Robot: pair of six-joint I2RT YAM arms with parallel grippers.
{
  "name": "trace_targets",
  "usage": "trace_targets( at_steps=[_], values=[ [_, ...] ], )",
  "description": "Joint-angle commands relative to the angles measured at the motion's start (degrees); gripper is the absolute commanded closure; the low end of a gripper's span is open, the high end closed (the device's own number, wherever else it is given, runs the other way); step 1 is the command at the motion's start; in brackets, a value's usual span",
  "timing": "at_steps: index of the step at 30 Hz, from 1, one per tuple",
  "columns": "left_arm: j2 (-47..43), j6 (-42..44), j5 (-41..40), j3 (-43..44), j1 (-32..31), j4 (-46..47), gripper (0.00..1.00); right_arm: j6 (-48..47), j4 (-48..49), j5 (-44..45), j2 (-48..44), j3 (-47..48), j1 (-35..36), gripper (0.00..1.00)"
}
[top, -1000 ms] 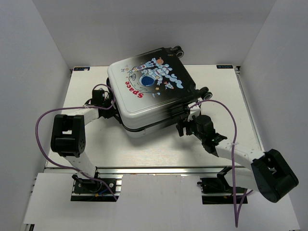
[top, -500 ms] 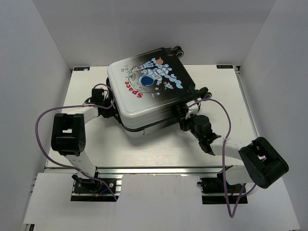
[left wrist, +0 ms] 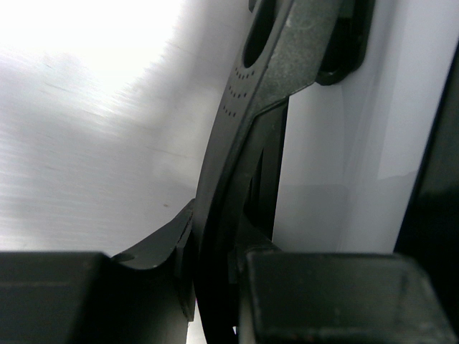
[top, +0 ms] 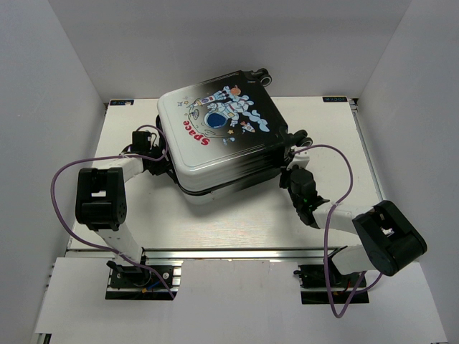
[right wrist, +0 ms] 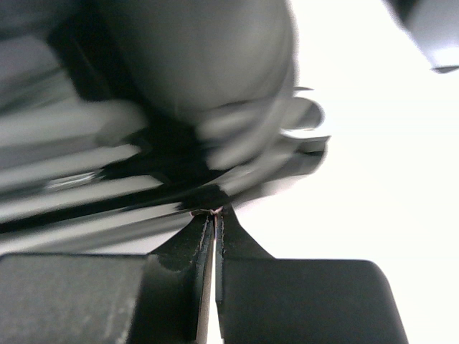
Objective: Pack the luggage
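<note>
The luggage [top: 219,132], a small hard-shell suitcase with an astronaut print and a red "Space" word, lies flat on the white table [top: 222,226] with its printed shell up and its halves together. My left gripper [top: 156,154] is at its left edge. In the left wrist view it [left wrist: 215,244] is shut on a flat black tab [left wrist: 265,79] with an oval hole. My right gripper [top: 288,172] is at the near right corner, below a black wheel [top: 301,136]. In the right wrist view it [right wrist: 215,213] is shut, tips touching the blurred dark edge of the luggage [right wrist: 179,79].
White walls enclose the table on the left, back and right. An aluminium rail [top: 237,251] runs along the near edge by the arm bases. Purple cables [top: 61,186] loop off both arms. A second wheel [top: 265,74] sticks out at the far corner.
My right gripper has gone from open to shut and moved in against the luggage's near right corner. The luggage has shifted slightly left and back. The left gripper keeps its grip.
</note>
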Motion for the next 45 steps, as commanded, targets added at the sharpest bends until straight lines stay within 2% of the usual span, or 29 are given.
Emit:
trace_targets(
  at_steps=[1,7,14,15,18,20,21,24,27,29,30,35,39,45],
  values=[
    [4.2,2.2,-11.9,-2.3,7.3,-11.2,1.00,3.9,1.7,12.3,0.6,2.5,-4.2,1.00],
    [4.4,2.5,-11.8,-2.2,9.8,-10.8,1.00,8.0,-2.0,6.3,3.4,7.2,-12.2,1.00],
    [6.8,2.9,-10.9,-0.5,12.1,-11.0,1.00,11.3,0.7,0.0,7.2,10.1,-19.1,1.00],
    [7.2,3.2,-10.5,-0.3,12.6,-10.8,1.00,11.1,0.9,-4.6,7.4,10.6,-20.6,1.00],
    [8.0,3.7,-10.6,0.7,13.1,-10.7,1.00,7.7,-2.1,-11.1,9.0,13.8,-23.1,1.00],
    [8.3,4.3,-10.8,1.1,13.1,-10.7,1.00,4.8,-3.7,-20.2,11.0,15.8,-25.7,1.00],
    [8.6,4.6,-10.8,1.6,13.6,-10.6,1.00,4.1,-7.8,-26.9,12.6,18.8,-26.7,1.00],
    [9.4,5.0,-11.5,2.8,14.2,-11.4,1.00,4.5,-12.6,-35.7,15.0,21.9,-30.3,1.00],
    [10.2,5.6,-11.6,3.3,14.2,-11.6,1.00,3.7,-16.8,-38.5,18.0,26.1,-35.2,1.00],
    [10.5,6.1,-11.5,3.5,14.7,-11.6,1.00,3.3,-15.6,-41.3,18.6,27.1,-37.7,1.00],
    [10.8,6.2,-11.6,3.9,14.7,-11.7,1.00,2.4,-15.3,-45.5,19.5,27.8,-38.3,1.00],
    [12.0,7.8,-11.8,5.8,14.7,-12.4,1.00,-0.5,-13.9,-55.5,24.2,36.2,-39.1,1.00],
    [13.5,8.7,-12.1,7.4,14.7,-12.6,1.00,-0.3,-10.9,-55.1,31.7,43.3,-39.1,1.00],
    [16.1,10.0,-11.0,9.0,15.2,-12.6,1.00,9.3,-0.9,-46.9,38.0,48.2,-39.0,1.00]
  ],
)
